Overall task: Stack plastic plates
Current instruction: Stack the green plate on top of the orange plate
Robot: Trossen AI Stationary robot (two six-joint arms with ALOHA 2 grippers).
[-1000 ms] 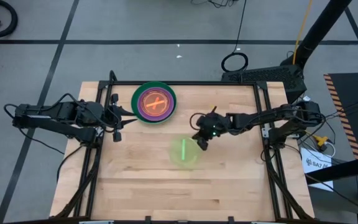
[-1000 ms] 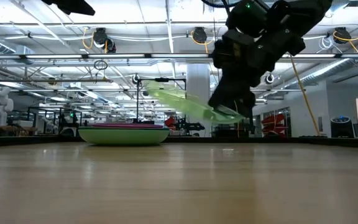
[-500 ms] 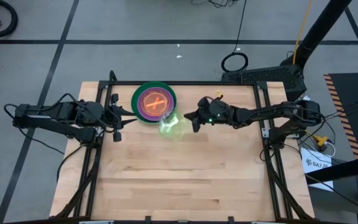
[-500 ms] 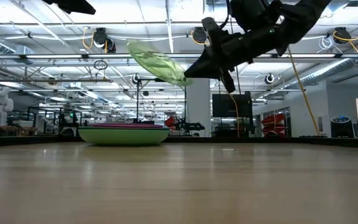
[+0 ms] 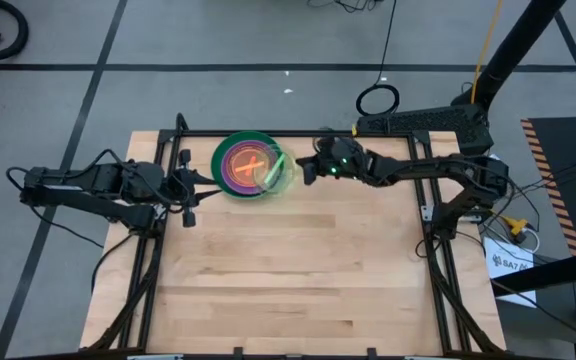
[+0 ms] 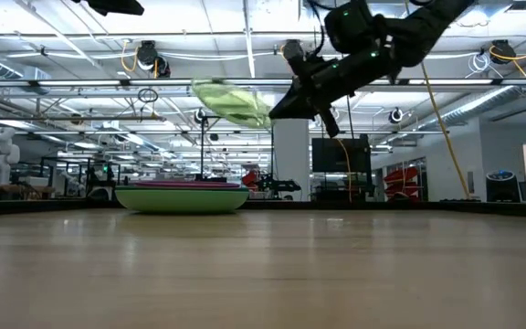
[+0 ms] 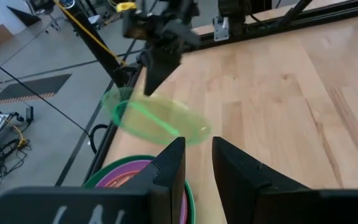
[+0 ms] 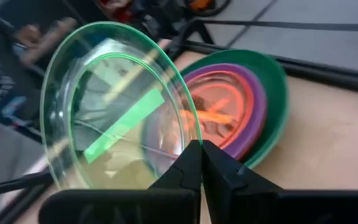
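Left gripper [image 5: 190,190] rests at the table's left edge, just left of the stack, idle; its fingers [image 7: 171,168] stand a narrow gap apart with nothing between them.

The stack of plates [image 5: 247,164] sits at the far edge of the table [image 5: 288,290], left of centre: a green plate at the bottom, purple, then red-orange and smaller ones nested inside.

The lime green plate [image 5: 273,172] is carried in the air, tilted, above the stack's right rim and well clear of it in the low view. The right gripper [image 5: 306,170] pinches it at the rim, fingers closed on the thin edge.

Handling, as judged: the plate is thin, light, stiff and smooth. A rim pinch is the only practical hold, and it likely lets the plate pivot or slip under a quick move. It should be levelled before release so it nests rather than rides up on a rim.

Clearance: the far table rail lies close behind the stack and the left gripper close beside it. Open room lies to the near side and right.
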